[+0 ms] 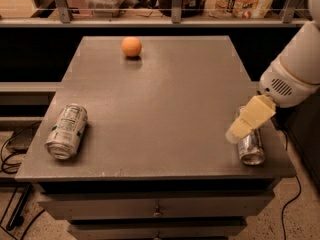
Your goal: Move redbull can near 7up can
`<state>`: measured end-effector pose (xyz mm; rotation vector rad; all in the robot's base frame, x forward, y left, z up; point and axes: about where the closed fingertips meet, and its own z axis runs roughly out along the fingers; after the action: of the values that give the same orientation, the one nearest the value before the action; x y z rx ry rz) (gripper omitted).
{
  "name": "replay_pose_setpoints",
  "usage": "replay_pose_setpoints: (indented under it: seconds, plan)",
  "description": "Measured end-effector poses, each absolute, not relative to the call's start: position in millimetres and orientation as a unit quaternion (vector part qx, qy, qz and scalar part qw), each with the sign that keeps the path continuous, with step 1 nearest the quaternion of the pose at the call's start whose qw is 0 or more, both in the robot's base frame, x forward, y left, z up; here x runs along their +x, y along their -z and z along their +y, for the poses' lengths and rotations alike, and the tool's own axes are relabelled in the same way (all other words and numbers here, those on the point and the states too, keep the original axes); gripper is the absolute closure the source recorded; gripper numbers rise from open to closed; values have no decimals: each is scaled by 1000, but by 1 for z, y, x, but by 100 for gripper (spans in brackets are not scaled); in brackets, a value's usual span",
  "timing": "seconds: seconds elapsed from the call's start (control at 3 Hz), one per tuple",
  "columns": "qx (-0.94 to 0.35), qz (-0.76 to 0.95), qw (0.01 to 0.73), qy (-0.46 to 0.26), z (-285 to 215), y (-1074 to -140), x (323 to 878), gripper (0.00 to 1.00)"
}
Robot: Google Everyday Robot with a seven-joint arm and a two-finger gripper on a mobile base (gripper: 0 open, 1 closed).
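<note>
Reaching at lower right, your gripper [248,123] overlaps far end of redbull can [251,149] lying on table [165,99]; grip unclear. 7up can [66,131] lies lower left, well apart.

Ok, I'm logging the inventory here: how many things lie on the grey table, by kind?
Drink cans: 2 (slim silver metal can, short whitish-and-green can)
Round orange thing: 1
Total: 3
The robot's hand is over the slim can, near the grey table's right front corner.
</note>
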<state>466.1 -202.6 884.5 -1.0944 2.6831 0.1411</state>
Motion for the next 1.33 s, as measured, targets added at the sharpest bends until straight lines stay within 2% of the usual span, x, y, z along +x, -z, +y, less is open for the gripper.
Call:
replay_pose_setpoints:
  seconds: [0.33, 1.0, 1.33]
  plan:
    - [-337, 936, 92, -53, -197, -859, 468, 3]
    - [-325, 941, 83, -46, -189, -851, 471, 49]
    - [-348, 930, 108, -51, -170, -870, 477, 80]
